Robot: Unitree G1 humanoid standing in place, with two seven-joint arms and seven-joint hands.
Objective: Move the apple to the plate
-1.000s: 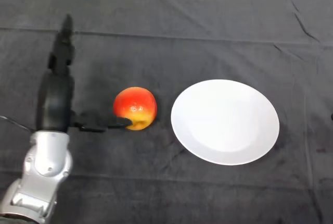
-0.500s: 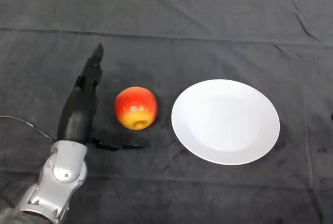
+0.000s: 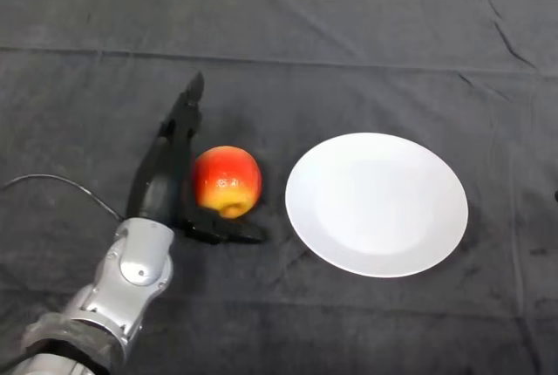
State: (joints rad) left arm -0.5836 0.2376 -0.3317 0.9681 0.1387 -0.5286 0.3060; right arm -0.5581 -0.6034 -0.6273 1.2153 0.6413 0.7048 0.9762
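One view is all we have, the head camera looking down, so we judge the risks from it alone. The round red-and-yellow apple (image 3: 227, 181) sits on the dark cloth-covered table (image 3: 349, 52), just left of the flat white round plate (image 3: 377, 204) and not on it; a narrow strip of cloth shows between the two. We think the main danger is rolling: the apple is smooth and round, and a sideways nudge from the hand could send it off line, past the plate's near or far rim instead of onto it. A second risk, in our view, is a weak hold. If the fingers close only on the apple's left flank, it may squirt out toward the plate and bump it.

In the same view the black left hand (image 3: 170, 170) lies against the apple's left side, its fingers (image 3: 186, 109) stretched straight toward the far edge of the table, and its thumb (image 3: 222, 231) reaching under the apple's near side. The hand is spread, cupping but not clamped. The silver-grey forearm (image 3: 131, 283) enters from the lower left.
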